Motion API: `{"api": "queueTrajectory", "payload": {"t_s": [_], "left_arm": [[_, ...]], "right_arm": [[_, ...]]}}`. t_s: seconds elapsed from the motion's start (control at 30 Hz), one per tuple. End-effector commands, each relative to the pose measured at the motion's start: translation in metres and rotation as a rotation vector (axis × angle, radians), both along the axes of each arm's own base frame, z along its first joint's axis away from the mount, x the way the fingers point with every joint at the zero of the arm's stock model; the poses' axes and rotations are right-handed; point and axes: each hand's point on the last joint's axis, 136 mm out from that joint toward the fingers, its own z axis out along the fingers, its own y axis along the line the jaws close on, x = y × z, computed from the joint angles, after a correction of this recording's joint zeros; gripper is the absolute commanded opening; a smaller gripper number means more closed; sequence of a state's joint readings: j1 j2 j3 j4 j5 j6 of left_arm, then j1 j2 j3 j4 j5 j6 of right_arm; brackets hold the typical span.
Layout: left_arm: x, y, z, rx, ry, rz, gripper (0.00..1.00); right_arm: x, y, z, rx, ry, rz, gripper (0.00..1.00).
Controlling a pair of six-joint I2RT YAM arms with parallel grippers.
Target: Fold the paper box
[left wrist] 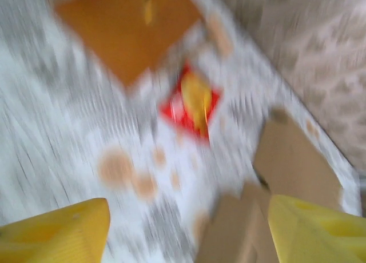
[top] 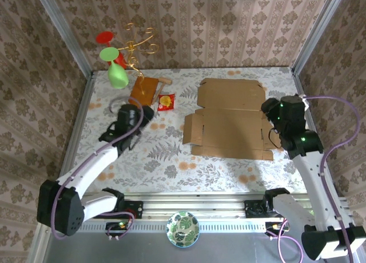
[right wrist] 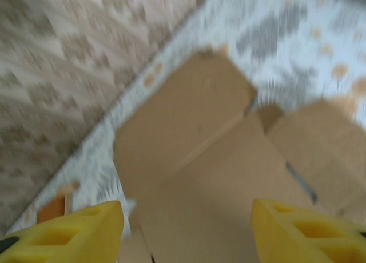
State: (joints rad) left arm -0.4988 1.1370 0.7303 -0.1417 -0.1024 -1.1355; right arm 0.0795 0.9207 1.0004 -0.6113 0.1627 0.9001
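Well, the paper box lay flat and open on the right half of the table. To fold it well, I think the left gripper should catch the box's left flap and the right gripper its right flap. Both should then tip up slowly along the creases. The left gripper's yellow fingers were spread wide, holding nothing, near a red packet and an orange board. Over the box's right side, the right gripper's fingers were spread wide too, with nothing between them.
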Motion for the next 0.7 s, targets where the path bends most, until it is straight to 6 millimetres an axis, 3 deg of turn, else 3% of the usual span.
{"api": "queueTrajectory", "payload": {"t_s": [0.0,0.07,0.17,0.37,0.5,0.67], "left_arm": [[-0.054,-0.050,-0.039,-0.239,0.274,0.011,0.67],[-0.066,-0.076,-0.051,-0.292,0.313,-0.011,0.67],[-0.067,-0.110,-0.061,-0.356,0.319,-0.045,0.71],[-0.057,-0.155,-0.081,-0.464,0.317,-0.038,0.74],[-0.052,-0.172,-0.090,-0.506,0.311,-0.012,0.73],[-0.046,-0.168,-0.103,-0.478,0.295,0.042,0.69]], "right_arm": [[-0.024,0.050,-0.053,0.275,0.201,0.123,0.58],[-0.028,0.065,-0.075,0.335,0.240,0.153,0.59],[-0.028,0.079,-0.096,0.430,0.255,0.182,0.65],[-0.021,0.097,-0.119,0.589,0.245,0.198,0.68],[-0.025,0.099,-0.132,0.639,0.256,0.181,0.69],[-0.030,0.100,-0.142,0.684,0.264,0.163,0.69]]}}
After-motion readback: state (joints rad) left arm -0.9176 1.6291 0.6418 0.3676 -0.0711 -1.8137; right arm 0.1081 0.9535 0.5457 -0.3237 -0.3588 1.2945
